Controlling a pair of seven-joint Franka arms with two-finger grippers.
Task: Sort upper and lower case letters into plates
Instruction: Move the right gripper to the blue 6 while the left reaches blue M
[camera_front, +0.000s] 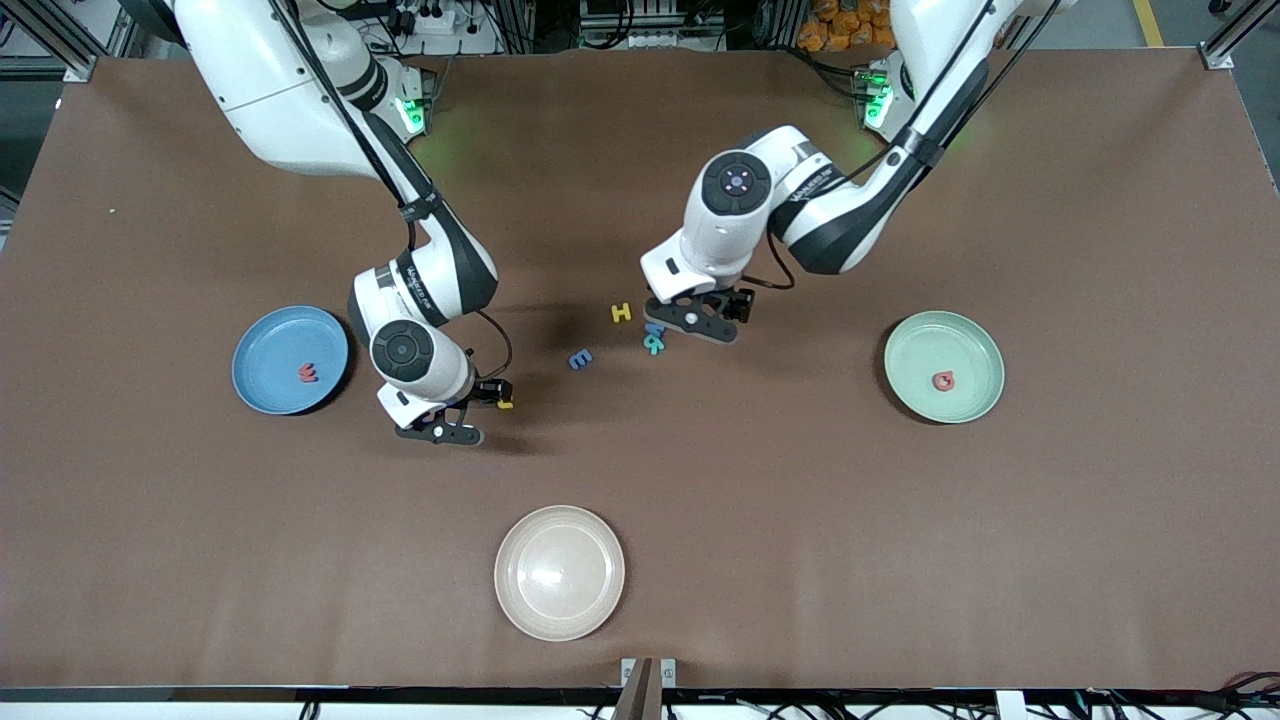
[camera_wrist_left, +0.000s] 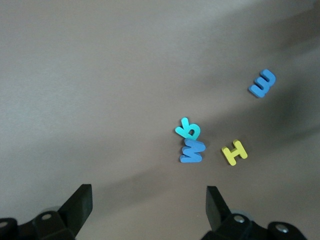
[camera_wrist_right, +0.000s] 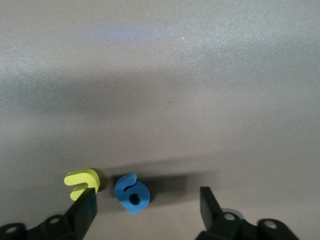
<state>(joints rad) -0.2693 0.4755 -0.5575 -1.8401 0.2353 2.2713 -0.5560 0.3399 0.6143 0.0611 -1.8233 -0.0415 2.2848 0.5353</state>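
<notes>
The right gripper (camera_wrist_right: 142, 210), jaws parted and holding nothing, is set low on the table around a small blue foam lowercase letter (camera_wrist_right: 132, 193), a yellow foam letter (camera_wrist_right: 83, 183) touching one finger, while the left gripper (camera_wrist_left: 149, 212) moves wide open and empty.

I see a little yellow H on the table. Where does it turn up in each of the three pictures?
Front view: the yellow H lies mid-table, beside the left end effector, farther from the camera than the blue E.
Left wrist view: the H lies beside the stacked blue and teal letters.
Right wrist view: not in it.
Shared landmark: the blue E, in the front and left wrist views.
</notes>
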